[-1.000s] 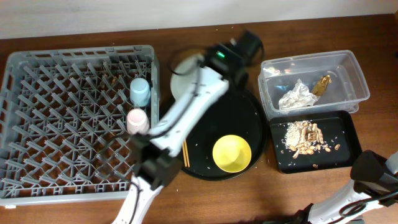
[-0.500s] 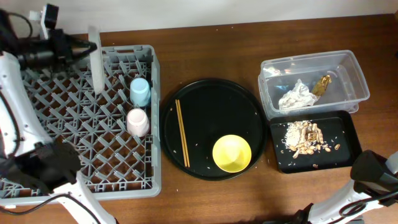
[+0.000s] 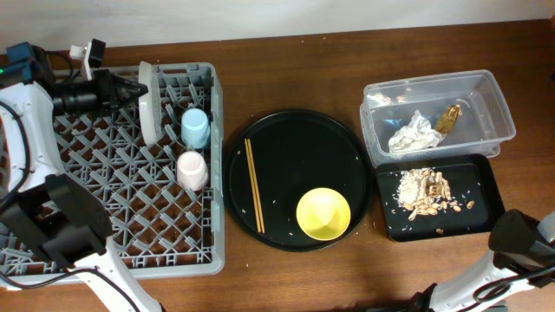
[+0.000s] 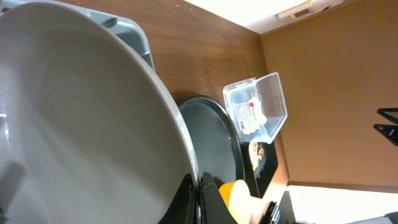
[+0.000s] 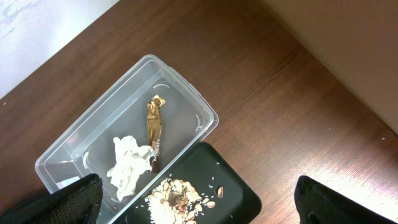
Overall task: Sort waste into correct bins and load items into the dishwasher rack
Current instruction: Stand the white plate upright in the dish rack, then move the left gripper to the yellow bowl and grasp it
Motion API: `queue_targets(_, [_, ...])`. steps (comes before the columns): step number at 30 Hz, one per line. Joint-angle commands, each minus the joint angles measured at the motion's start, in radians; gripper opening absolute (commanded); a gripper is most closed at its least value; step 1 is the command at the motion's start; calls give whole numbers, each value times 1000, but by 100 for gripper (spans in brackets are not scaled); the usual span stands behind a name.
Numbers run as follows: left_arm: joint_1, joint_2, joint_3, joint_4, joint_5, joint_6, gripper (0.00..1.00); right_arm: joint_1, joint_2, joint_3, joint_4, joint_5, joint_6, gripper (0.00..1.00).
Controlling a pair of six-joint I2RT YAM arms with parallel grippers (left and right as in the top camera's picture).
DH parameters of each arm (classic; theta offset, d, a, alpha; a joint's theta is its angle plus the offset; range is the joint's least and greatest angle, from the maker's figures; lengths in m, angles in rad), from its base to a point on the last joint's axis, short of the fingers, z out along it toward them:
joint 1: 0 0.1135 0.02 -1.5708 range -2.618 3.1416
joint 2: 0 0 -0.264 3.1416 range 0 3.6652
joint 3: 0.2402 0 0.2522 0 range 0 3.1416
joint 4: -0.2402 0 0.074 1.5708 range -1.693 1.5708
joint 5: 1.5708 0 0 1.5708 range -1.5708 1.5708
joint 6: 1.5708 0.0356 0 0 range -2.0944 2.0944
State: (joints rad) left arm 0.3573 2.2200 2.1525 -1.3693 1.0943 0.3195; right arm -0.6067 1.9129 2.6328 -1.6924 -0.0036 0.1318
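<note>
Overhead: left gripper clamped on the rim of the grey-white plate, held on edge at the back rows of the dishwasher rack, just beside the light blue cup — upright, likely so it slots between pegs. Right gripper spread wide, empty.

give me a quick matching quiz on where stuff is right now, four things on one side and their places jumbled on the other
Things:
1. plate
2. yellow bowl
3. gold foil wrapper
4. food scraps

Places:
a. in the black rectangular tray
b. gripped by the left pincer, on edge over the dishwasher rack
c. on the round black tray
d. in the clear tub

Pairs: 1-b, 2-c, 3-d, 4-a
</note>
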Motion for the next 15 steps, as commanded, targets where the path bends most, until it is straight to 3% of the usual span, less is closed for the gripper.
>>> queue_targets(1, [3,39,-13,42,-15,22,3,-2,3,3,-6,9,-1,99])
queue_targets(2, [3,50,-13,53,-19,22,10,-2,3,3,-6,9,-1,99])
queue_targets(4, [3,63,-13,84,-19,22,36,-2,3,3,-6,9,-1,99])
queue_targets(7, [4,63,1,101,-18,-47,94,-2,3,3,-6,9,-1,99])
queue_targets(10, [5,21,141,28,-32,-64,97,-2,3,3,-6,9,-1,99])
queue_targets(12, [-16,-46,218,-71,-119,-64,96,-2,3,3,-6,9,-1,99])
queue_targets(15, [-127,-181,229,-259,-206,-59,96,-2,3,3,-6,9,-1,99])
